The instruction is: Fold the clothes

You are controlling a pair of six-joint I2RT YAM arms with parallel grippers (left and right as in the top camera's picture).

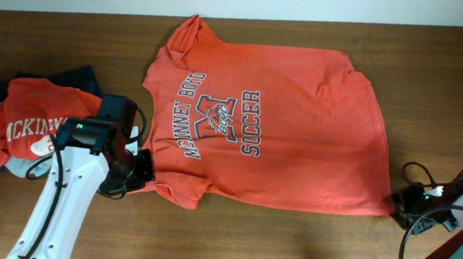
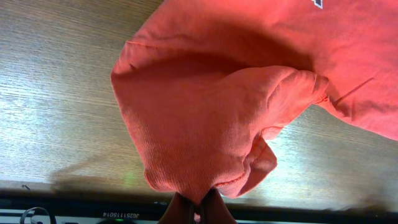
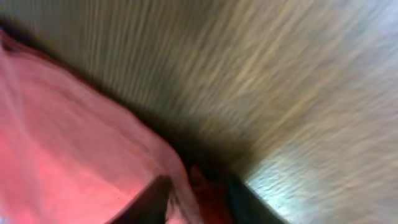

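On the wooden table (image 1: pixel 448 71), my two arms are at the lower corners of the orange-red T-shirt (image 1: pixel 297 126).
The shirt lies flat in the middle, print up. My left gripper (image 2: pixel 198 210) is clamped on the bunched sleeve. The right gripper (image 1: pixel 403 205) is at the hem corner with cloth between its fingers, but it is still closing. I think that if the right side has no real hold, only one corner lifts and the shirt twists. No container is in view; the folded pile (image 1: pixel 28 119) lies directly on the table.
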